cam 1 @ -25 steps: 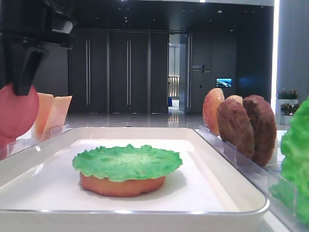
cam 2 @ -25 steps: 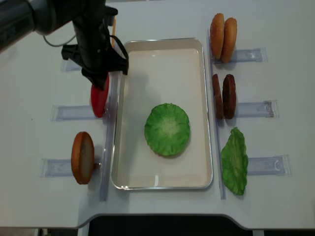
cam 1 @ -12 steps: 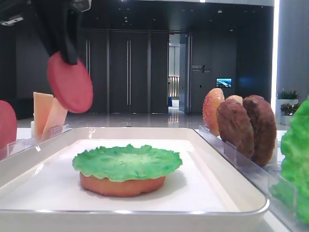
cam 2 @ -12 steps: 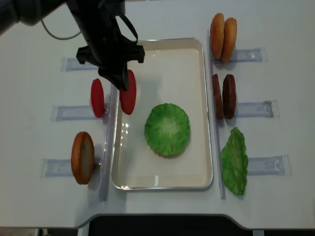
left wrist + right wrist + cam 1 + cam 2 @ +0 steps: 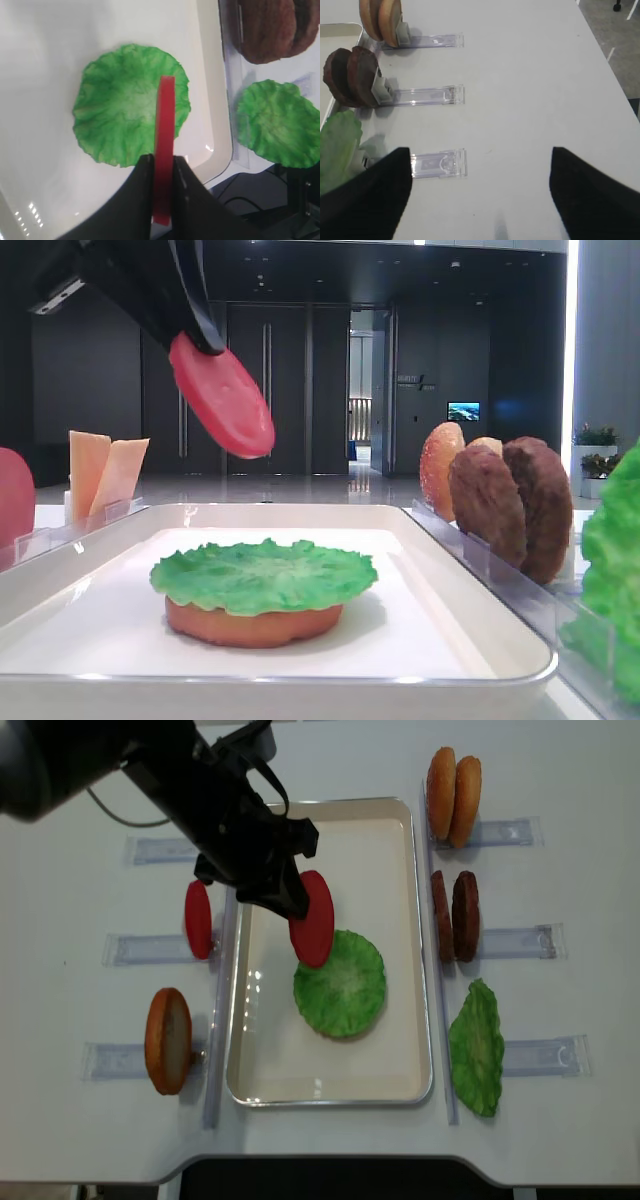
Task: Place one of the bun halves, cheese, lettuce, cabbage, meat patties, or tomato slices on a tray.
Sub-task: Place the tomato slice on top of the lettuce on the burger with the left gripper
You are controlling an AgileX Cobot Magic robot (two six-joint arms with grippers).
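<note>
My left gripper is shut on a red tomato slice and holds it tilted in the air over the white tray. The slice hangs edge-on above the left part of a lettuce leaf, pinched between the black fingers. That lettuce lies on a flat bun half in the middle of the tray. My right gripper hovers open over bare table at the right, with nothing between its fingers.
Another tomato slice and a bun half stand in clear racks left of the tray. Cheese slices stand at the far left. Right of the tray are two buns, two meat patties and a lettuce leaf.
The left gripper lifted a tomato slice out of the left rack and carried it right, over the tray's rim, to above the lettuce. One slice stays in the rack.
</note>
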